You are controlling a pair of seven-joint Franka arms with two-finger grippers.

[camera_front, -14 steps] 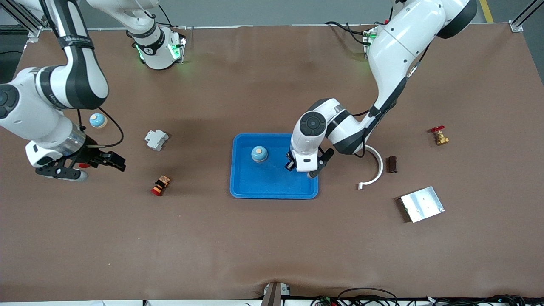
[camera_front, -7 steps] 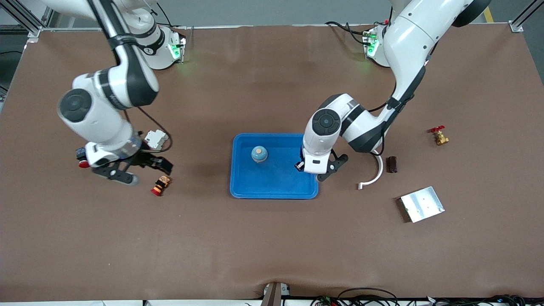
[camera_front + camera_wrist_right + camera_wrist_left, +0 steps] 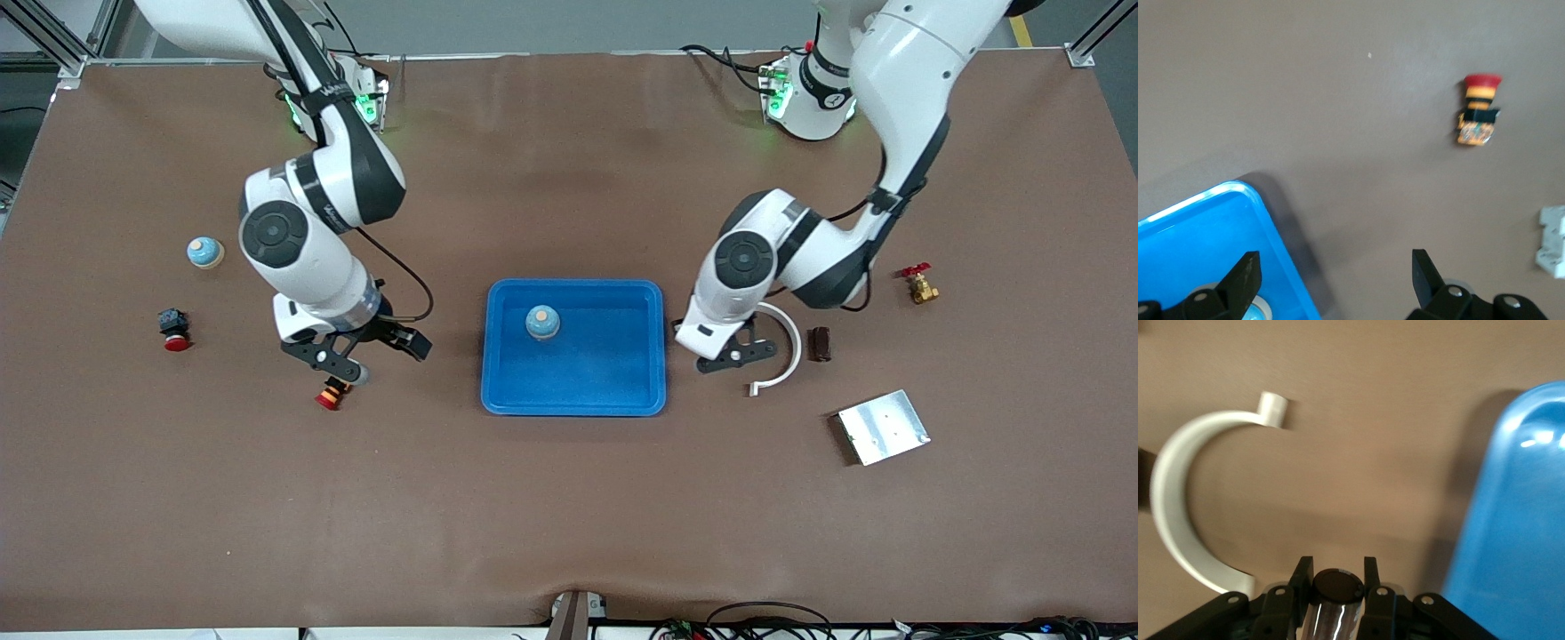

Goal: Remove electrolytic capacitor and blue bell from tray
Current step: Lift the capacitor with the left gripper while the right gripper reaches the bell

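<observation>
Currently, left gripper (image 3: 1335,583) pinches a dark-capped metallic cylindrical capacitor (image 3: 1336,587) over the brown table (image 3: 569,498), beside the blue plastic tray (image 3: 573,396) holding a blue-and-tan bell (image 3: 542,322). Right gripper (image 3: 1335,273) spread, empty, beside tray.

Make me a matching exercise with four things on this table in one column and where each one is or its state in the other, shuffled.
Things:
1. bell
2. capacitor
3. right gripper
4. brass valve

Places or states:
A. on the table at the left arm's end
B. in the blue tray
C. jaws open, empty
D. clamped in the left gripper, above the table beside the tray

Pairs: 1-B, 2-D, 3-C, 4-A
</observation>
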